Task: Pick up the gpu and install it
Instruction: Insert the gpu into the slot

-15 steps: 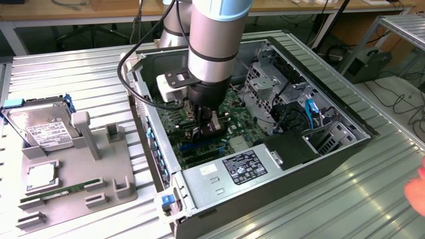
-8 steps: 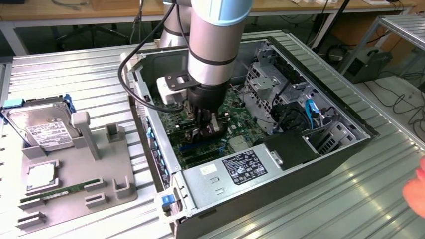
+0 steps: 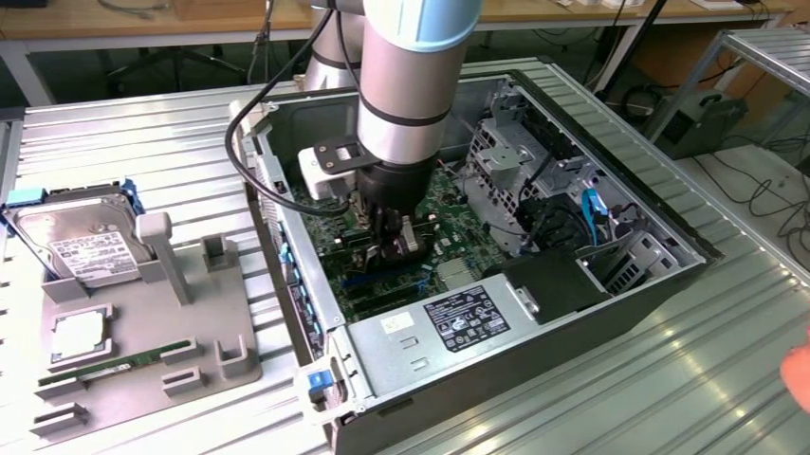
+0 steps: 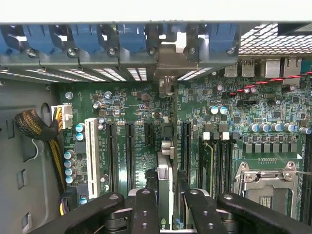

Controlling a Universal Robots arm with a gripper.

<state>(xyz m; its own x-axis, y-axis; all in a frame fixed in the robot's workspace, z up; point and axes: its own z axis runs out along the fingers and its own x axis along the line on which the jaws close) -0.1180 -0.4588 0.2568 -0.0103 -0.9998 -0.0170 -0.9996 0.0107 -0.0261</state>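
The gpu sits edge-on between my gripper fingers, held upright over the green motherboard inside the open computer case. My gripper is clamped on the gpu, one black finger on each side of the card. In the wrist view the thin card runs away from the fingers toward the row of rear slot openings with blue clips, and its silver end bracket stands at that rear wall. The card lies in line with a gap between the long black expansion slots; whether its lower edge is touching a slot I cannot tell. A white slot stands further off to one side, and the processor socket to the other. In the exterior view my arm reaches straight down into the case, which lies on its side on the ribbed metal tabletop. On the exterior view's left, a grey holder carries a silver hard drive and a narrow green memory stick, well apart from the case.
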